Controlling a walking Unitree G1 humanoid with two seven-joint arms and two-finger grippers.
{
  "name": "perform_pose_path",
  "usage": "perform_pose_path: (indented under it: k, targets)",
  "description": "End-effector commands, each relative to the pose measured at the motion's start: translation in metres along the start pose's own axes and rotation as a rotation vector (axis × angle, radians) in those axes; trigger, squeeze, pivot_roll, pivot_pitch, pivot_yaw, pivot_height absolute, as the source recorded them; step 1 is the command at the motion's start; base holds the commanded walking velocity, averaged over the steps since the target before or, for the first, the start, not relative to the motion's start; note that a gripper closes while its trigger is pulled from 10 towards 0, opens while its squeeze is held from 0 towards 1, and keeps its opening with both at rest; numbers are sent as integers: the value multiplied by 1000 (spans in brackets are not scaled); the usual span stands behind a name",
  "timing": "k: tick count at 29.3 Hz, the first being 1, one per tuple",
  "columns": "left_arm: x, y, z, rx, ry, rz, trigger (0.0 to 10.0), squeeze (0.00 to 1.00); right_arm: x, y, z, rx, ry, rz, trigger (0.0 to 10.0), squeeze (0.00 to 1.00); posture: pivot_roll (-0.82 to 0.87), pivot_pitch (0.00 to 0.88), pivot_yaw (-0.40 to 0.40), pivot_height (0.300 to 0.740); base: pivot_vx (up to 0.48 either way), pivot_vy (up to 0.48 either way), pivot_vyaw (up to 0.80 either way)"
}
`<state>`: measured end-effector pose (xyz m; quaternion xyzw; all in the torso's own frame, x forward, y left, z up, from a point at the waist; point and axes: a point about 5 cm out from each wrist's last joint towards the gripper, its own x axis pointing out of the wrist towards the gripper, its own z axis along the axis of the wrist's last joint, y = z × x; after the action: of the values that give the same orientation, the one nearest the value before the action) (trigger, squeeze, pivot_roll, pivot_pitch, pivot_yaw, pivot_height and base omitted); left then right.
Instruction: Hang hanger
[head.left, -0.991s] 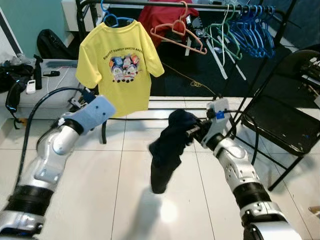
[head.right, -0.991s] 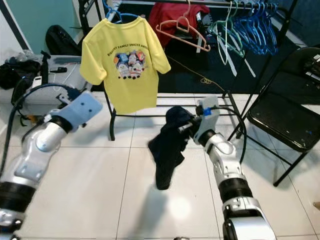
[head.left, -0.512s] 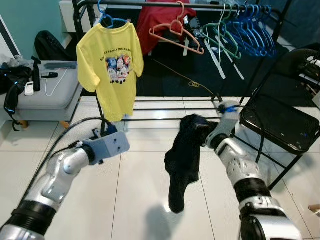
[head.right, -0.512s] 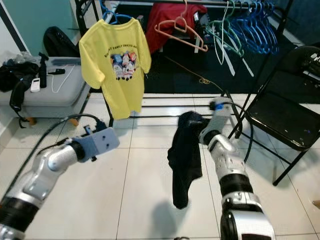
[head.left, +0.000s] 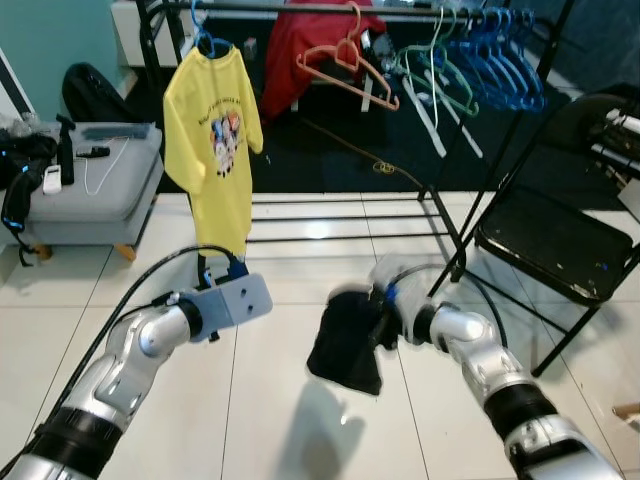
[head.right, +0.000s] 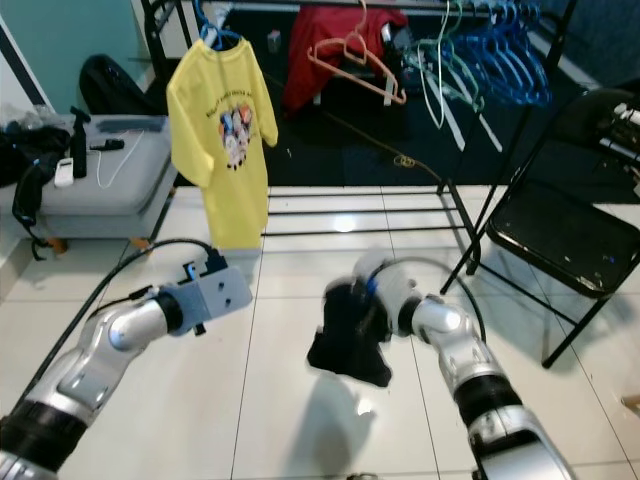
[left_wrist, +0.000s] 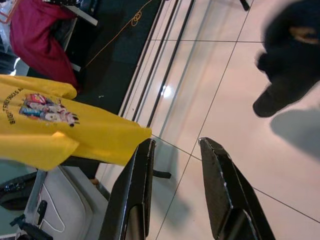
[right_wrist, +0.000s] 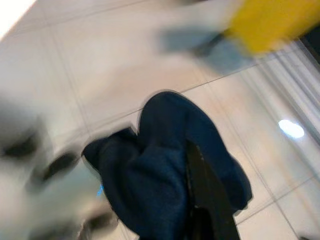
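Observation:
A yellow t-shirt (head.left: 213, 140) hangs on a blue hanger (head.left: 205, 35) at the left end of the black rack bar (head.left: 300, 8). Bare hangers hang further right: a salmon one (head.left: 345, 62), green ones (head.left: 430, 75) and blue ones (head.left: 495, 60). My right gripper (head.left: 384, 318) is low over the tiled floor, shut on a bunched dark navy garment (head.left: 348, 342). In the blurred right wrist view, one black finger (right_wrist: 206, 200) presses into that garment (right_wrist: 160, 180). My left gripper (left_wrist: 177, 145) is open and holds nothing, out in front of the yellow shirt (left_wrist: 55, 125).
A black folding chair (head.left: 560, 240) stands at the right beside the rack's leg. A grey padded box (head.left: 90, 185) with small items and a black bag (head.left: 85, 90) sit at the left. The rack's low rails (head.left: 340, 215) run across the floor ahead.
My right gripper has dropped low and swung left with the dark garment, which now hangs bunched near the floor. The left arm pulled back from the yellow shirt, which has turned edge-on.

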<state>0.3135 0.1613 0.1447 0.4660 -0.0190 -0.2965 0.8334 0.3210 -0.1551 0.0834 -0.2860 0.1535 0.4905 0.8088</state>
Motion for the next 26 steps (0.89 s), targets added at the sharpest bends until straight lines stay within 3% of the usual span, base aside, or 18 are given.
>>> perform_pose_path:
  k: [1,8,12,14,17,18,20,21,22,23,25,26]
  targets:
    - [0,-7,-3,-19,24,-25,10000,0,-3,5,1,-69,6,96,0,0,-27,120,-37,740,0,0,0]
    - [0,-9,-1,-33,21,-29,10000,0,-4,-1,2,-75,18,62,0,0,-30,125,-36,740,0,0,0]
    - [2,-9,5,-59,-10,-34,10000,0,-3,-16,18,-9,-74,-73,0,0,-31,126,-36,740,0,0,0]
    - [6,-6,18,-175,-71,-9,10000,0,-2,-32,43,62,-227,-186,0,0,-28,128,-32,740,0,0,0]
    - [8,-4,25,-244,-105,5,10000,0,-3,-37,50,81,-270,-223,0,0,-28,128,-32,740,0,0,0]
    - [11,-2,34,-335,-142,15,10000,0,-3,-42,57,100,-301,-255,0,0,-27,128,-30,740,0,0,0]
    - [11,-2,34,-335,-142,15,10000,0,-3,-42,57,100,-301,-255,0,0,-27,128,-30,740,0,0,0]
    - [15,1,44,-415,-166,33,10000,1000,-4,-49,63,135,-320,-309,0,0,-27,128,-30,740,0,0,0]
    - [15,1,44,-415,-166,33,10000,1000,-4,-49,63,135,-320,-309,0,0,-27,128,-30,740,0,0,0]
    - [20,4,55,-492,-184,56,10000,1000,-4,-57,66,183,-311,-364,0,0,-27,128,-30,740,0,0,0]
    - [20,4,55,-492,-184,56,10000,1000,-4,-57,66,183,-311,-364,0,0,-27,128,-30,740,0,0,0]
    - [26,7,65,-562,-200,71,10000,1000,-5,-63,68,213,-291,-411,0,0,-34,126,-27,740,0,0,0]
